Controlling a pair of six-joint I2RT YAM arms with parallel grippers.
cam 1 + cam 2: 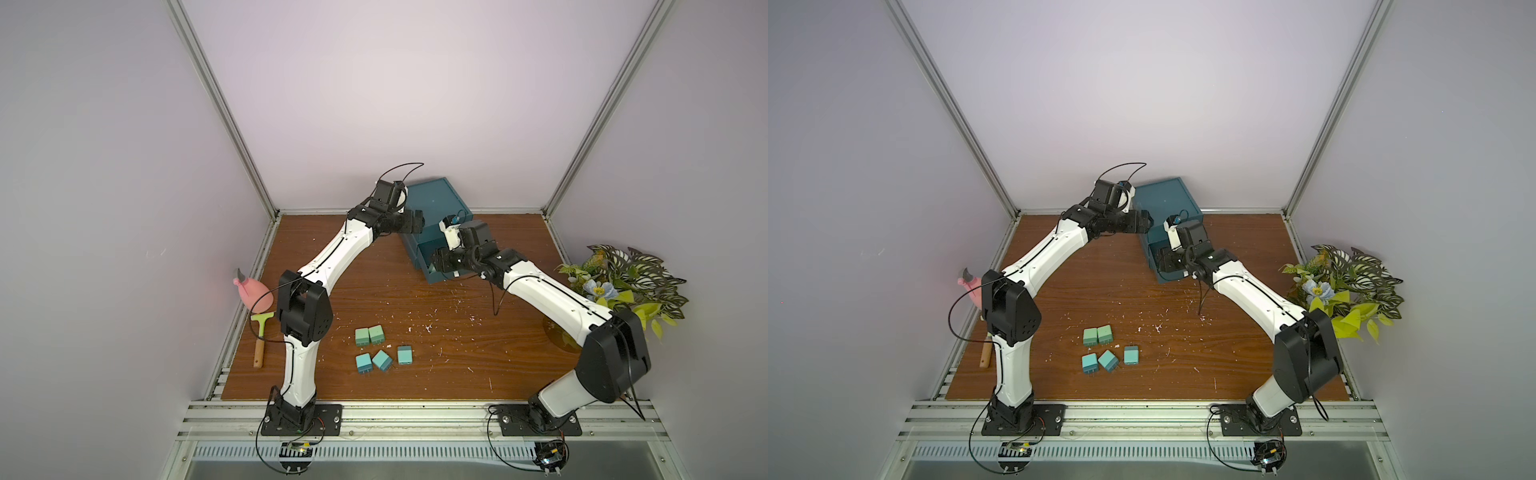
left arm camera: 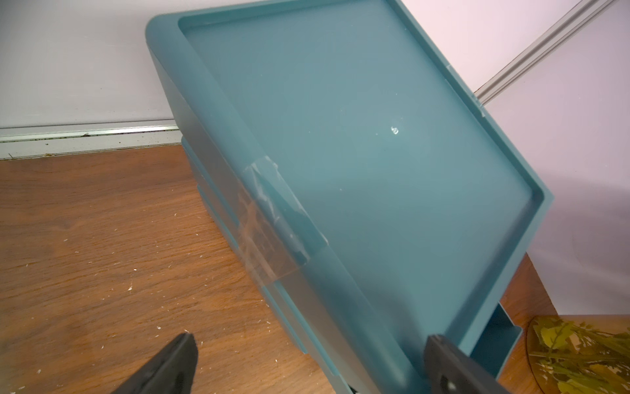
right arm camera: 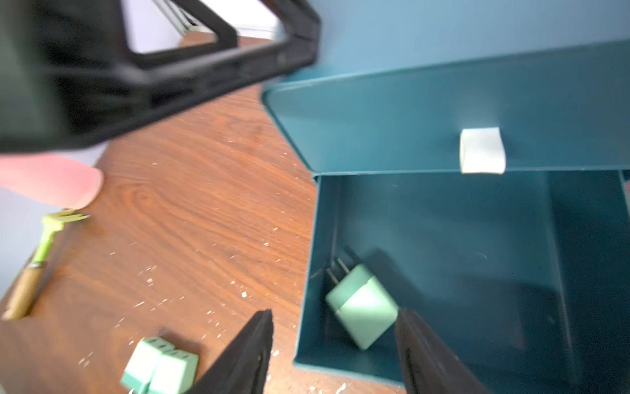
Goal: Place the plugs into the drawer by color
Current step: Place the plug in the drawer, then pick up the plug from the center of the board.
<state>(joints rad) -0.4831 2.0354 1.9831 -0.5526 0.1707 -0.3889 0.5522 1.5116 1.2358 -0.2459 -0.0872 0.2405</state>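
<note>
The dark teal chest of drawers [image 1: 436, 203] [image 1: 1165, 203] stands at the far edge of the wooden counter [image 1: 457, 353], a little right of the middle and turned at an angle. Its lowest drawer [image 3: 477, 238] is pulled out toward the near edge. The drawer front above it is closed and shows its white tab handle [image 3: 481, 150].

The right hand [image 3: 335, 313] hangs over the pulled-out drawer with its fingers spread and nothing gripped. Below them, inside the drawer and close to one side wall, is a light green plug [image 3: 361, 307]. Its two prongs point at that wall. The picture is blurred, so whether it lies flat cannot be told.

The left hand [image 2: 311, 341] is spread wide and grips nothing. It straddles a side rim of the chest's top near a front corner, one finger over the top and the other over the counter beside it. A strip of clear tape [image 2: 269, 221] crosses that rim.

Five plugs lie toward the near edge, left of the middle, in both top views. Two light green plugs [image 1: 369, 335] [image 1: 1097, 336] touch side by side. Just nearer lie three turquoise plugs [image 1: 382, 360] [image 1: 1108, 360], slightly apart in a loose row.

At the left edge lie a pink toy [image 1: 253, 295] and a small green rake [image 1: 262, 332] with a wooden handle. A leafy plant [image 1: 623, 282] sits at the right edge. White specks dot the wood.
</note>
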